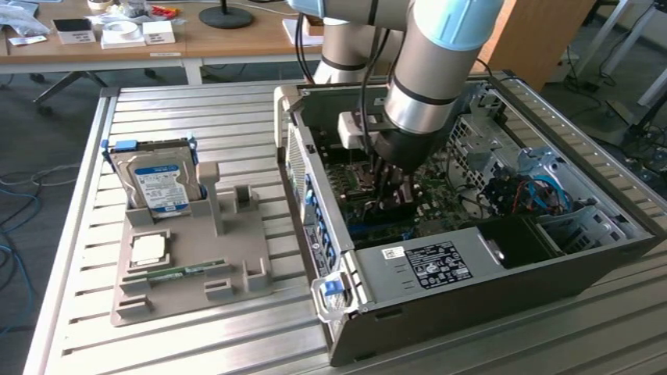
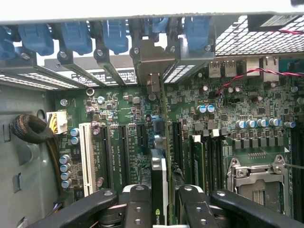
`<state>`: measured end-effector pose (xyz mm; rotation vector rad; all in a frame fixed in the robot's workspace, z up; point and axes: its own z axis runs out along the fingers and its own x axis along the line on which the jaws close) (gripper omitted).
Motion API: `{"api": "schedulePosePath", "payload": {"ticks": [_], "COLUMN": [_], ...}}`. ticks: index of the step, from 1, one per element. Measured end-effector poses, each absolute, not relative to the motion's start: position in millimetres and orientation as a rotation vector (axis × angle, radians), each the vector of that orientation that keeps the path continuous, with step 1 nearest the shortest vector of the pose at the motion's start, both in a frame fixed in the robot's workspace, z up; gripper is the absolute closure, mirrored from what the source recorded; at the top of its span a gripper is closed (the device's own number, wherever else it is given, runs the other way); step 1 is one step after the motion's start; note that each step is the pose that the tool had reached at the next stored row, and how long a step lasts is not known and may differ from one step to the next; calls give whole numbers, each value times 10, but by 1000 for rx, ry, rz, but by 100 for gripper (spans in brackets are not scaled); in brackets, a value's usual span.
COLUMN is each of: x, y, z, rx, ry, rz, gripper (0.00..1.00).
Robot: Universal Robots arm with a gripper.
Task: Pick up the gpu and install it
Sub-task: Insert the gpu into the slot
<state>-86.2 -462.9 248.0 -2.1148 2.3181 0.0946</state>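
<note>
A: You are holding the gpu (image 2: pixel 161 190), the thin green circuit-board card with a dark face and pale metal end bracket, edge-on between the black fingers of the hand (image 2: pixel 161 209). The hand is clenching it from both sides, down inside the open grey metal computer case (image 1: pixel 583 258), right above the green motherboard (image 2: pixel 123 142).

B: What is putting it at risk?

A: The card is hanging over the long black expansion slots. If its edge is sitting slightly beside a slot, pressing could bend the board or scrape the motherboard.

B: And the bracket?

A: It is pointing toward the case's rear wall with the blue plastic slot clips (image 2: pixel 76 35); it could be catching on the metal frame there, tilting the card.
</note>
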Motion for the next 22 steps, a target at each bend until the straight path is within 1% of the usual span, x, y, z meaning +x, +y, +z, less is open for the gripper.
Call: {"api": "schedulePosePath", "payload": {"ticks": [22], "x": [-873], "y": [-4629], "z": [2445], "rx": [-2115], "ry": [2318], "rz": [97], "gripper": [73]}}
